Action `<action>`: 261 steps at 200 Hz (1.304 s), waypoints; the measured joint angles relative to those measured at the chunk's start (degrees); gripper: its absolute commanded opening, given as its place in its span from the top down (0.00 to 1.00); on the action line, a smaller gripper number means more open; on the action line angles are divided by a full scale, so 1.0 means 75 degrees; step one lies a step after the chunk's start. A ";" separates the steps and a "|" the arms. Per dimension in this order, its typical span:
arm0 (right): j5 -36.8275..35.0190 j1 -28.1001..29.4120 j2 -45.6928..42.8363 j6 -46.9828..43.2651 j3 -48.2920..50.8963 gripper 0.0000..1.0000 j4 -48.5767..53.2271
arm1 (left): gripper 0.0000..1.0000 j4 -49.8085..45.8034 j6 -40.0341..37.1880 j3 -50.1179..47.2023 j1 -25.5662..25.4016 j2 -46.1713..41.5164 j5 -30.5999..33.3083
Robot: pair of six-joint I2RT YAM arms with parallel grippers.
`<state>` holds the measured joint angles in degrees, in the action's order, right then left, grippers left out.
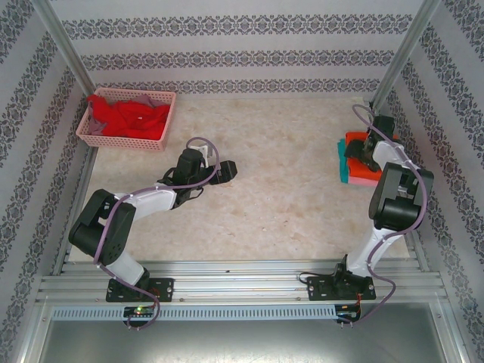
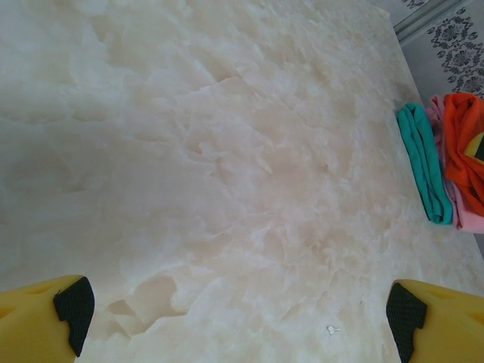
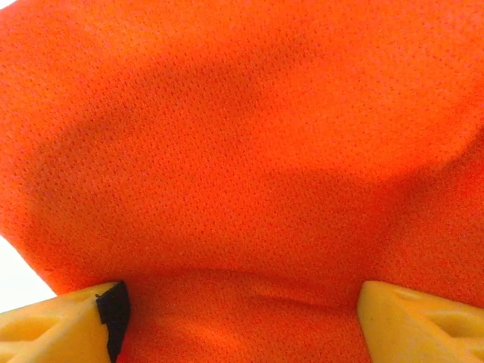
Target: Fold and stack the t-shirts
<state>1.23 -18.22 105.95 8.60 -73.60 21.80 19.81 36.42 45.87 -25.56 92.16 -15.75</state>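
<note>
A folded stack of t-shirts lies at the table's right edge: bright orange (image 1: 352, 141) on top, pink (image 1: 364, 181) beneath, teal (image 1: 342, 168) showing along the left side. My right gripper (image 1: 361, 155) sits low on the stack's top. Its wrist view shows orange cloth (image 3: 249, 151) bulging between its wide-apart yellow fingers (image 3: 393, 310), which stand open and not pinched on it. My left gripper (image 1: 227, 171) hovers open over the bare middle of the table (image 2: 227, 151). Its camera sees the teal (image 2: 423, 162), pink (image 2: 465, 215) and orange (image 2: 463, 147) shirts far right.
A pink lattice basket (image 1: 162, 113) stands at the back left corner holding a crumpled red shirt (image 1: 125, 117) and a bit of grey cloth (image 1: 155, 99). Patterned walls and metal posts close in the marble-look table (image 1: 287, 189) on three sides.
</note>
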 measured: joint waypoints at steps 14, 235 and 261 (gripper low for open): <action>0.0085 0.0000 -0.0259 -0.0058 0.0239 0.12 -0.0079 | 0.00 0.0000 -0.0061 0.0000 0.0000 -0.0009 0.0058; 0.0953 0.1915 -0.3238 -0.0731 0.6889 0.02 -0.8239 | 0.00 0.1804 -0.4319 -0.3171 0.3121 -0.2072 0.3069; 0.0746 0.2270 -0.2597 -0.0816 0.6918 0.02 -0.9014 | 0.00 0.2827 -0.4374 -0.3480 0.3587 -0.1134 0.2527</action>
<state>6.83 -1.19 86.48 2.48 -21.71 -45.80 41.01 3.62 19.77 1.34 83.66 3.20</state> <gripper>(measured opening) 0.982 0.998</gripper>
